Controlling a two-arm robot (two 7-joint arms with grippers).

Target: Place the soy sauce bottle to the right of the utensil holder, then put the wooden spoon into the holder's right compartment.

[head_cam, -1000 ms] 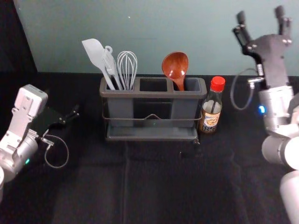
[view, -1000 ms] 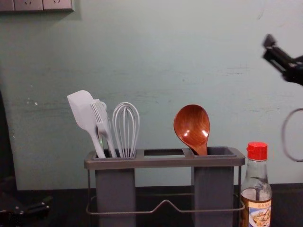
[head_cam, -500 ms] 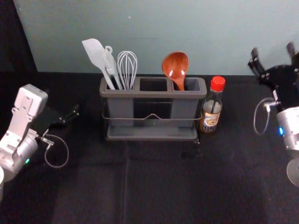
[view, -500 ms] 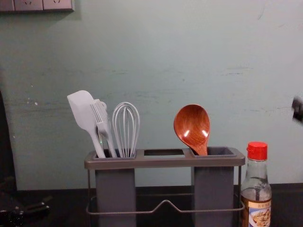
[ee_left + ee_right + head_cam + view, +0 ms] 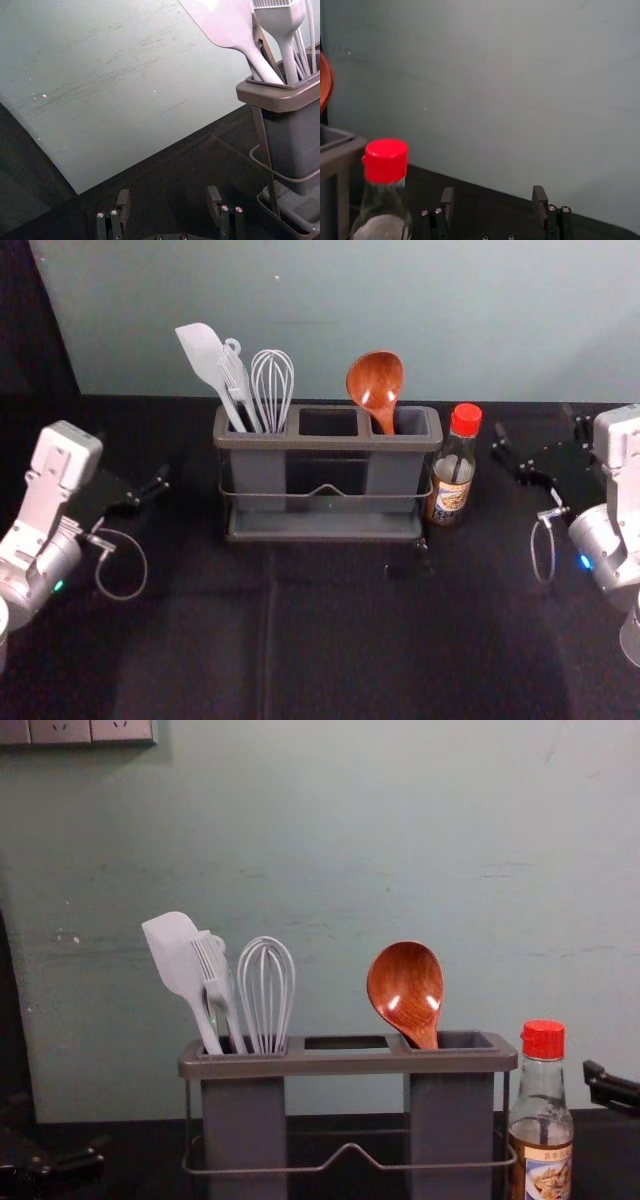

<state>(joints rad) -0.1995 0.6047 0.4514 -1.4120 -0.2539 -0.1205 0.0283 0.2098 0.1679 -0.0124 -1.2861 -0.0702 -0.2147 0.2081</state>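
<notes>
Dark cloth (image 5: pixel 340 640) lay below your spread right gripper (image 5: pixel 493 196), nearer the upright bottle (image 5: pixel 453 485) to its left (left gripper (image 5: pixel 169 196), spread too, sat at left).

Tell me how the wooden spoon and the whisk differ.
The wooden spoon is reddish brown; the whisk is pale gray. The spoon has a solid, glossy bowl, the whisk open wire loops. The spoon stands alone in the right compartment of the holder; the whisk shares the left one with a spatula and brush. Both stand head up.
</notes>
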